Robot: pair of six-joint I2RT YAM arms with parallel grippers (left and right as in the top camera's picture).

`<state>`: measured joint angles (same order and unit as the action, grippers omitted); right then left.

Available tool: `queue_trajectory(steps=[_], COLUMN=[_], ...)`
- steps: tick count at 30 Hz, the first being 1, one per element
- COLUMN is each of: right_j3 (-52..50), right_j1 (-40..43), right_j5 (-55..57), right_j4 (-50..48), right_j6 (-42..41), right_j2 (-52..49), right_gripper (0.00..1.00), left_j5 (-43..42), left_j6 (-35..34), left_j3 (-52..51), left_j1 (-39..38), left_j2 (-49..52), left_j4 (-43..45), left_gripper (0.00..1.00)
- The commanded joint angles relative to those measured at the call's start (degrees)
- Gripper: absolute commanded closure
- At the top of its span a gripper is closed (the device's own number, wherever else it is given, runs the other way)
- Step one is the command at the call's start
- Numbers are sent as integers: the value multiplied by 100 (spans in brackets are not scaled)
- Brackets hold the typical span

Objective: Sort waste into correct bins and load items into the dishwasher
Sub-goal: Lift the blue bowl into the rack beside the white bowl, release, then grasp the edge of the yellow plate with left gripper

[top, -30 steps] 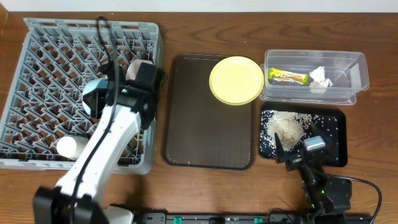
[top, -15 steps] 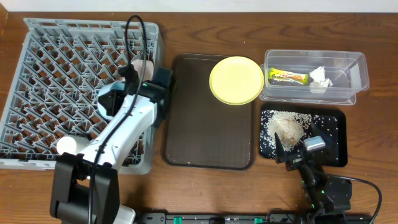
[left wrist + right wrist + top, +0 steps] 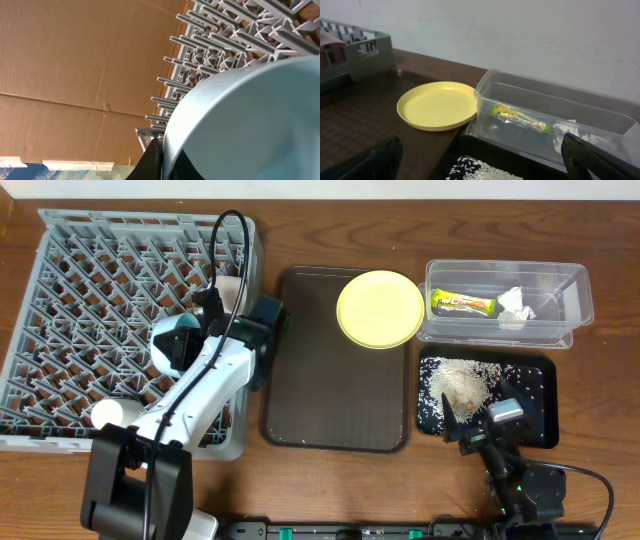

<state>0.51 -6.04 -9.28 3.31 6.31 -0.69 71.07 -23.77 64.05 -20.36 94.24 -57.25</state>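
My left gripper (image 3: 197, 340) is shut on the rim of the light blue bowl (image 3: 172, 344) and holds it on edge among the pegs of the grey dish rack (image 3: 60, 300). In the left wrist view the bowl (image 3: 250, 120) fills about the right half of the frame, with my fingers (image 3: 161, 159) pinching its rim. The white bowl (image 3: 229, 286) and small white cup (image 3: 108, 415) sit in the rack. The yellow plate (image 3: 380, 309) lies on the brown serving tray (image 3: 330, 400). The clear tub (image 3: 560, 285) holds the wrapper (image 3: 463, 304) and tissue (image 3: 514, 308). Rice (image 3: 462, 383) lies in the black tray (image 3: 535, 395). My right gripper (image 3: 488, 427) is open and empty at that tray's front edge.
The right wrist view shows the plate (image 3: 439, 105), the tub (image 3: 615, 112) with the wrapper (image 3: 520, 116) and tissue (image 3: 577, 134), rice (image 3: 480, 171) and my open fingers (image 3: 481, 150). The rack's wall (image 3: 250, 395) stands beside the brown tray. Bare wood runs along the front.
My left arm has swung a little to the right over the rack, carrying the blue bowl with it. The right arm has not moved.
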Motion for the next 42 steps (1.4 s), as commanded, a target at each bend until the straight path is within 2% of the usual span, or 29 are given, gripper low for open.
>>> queue_trajectory(steps=[1, 10, 16, 19, 21, 24, 30, 34, 38, 42], right_j3=[-22, -22, -22, -22, -22, -22, -22, -22, -22, -22], right_j1=[39, 39, 39, 39, 39, 39, 39, 39, 39, 39], right_j5=[-39, -39, -39, -39, -39, -39, -39, -39, -39, -39], right_j4=[0, 0, 0, 0, 0, 0, -2, 0, 0, 0], right_j6=[-68, -68, -68, -68, -68, -68, -68, -68, -68, -68], right_j2=[35, 35, 35, 35, 35, 35, 35, 35, 35, 35], right_gripper=[1, 1, 1, 1, 1, 1, 1, 1, 1, 1], left_j5=[26, -734, -914, -1154, -1611, -2806, -4900, -6085, -6704, -7062], left_j6=[-35, -59, -122, -120, -122, -164, -638, -664, -697, -675], left_j3=[-46, -70, -83, -81, -81, -72, 70, 385, 649, 651], left_j1=[9, -9, -192, -326, -402, -485, -514, -511, -511, -514], left_j2=[17, 17, 17, 4, -7, -44, -264, -555, -850, -953], left_j4=[-28, -42, -264, -339, -391, -435, -514, -498, -249, 468], left_gripper=[93, 92, 92, 87, 79, 72, 48, 40, 38, 38])
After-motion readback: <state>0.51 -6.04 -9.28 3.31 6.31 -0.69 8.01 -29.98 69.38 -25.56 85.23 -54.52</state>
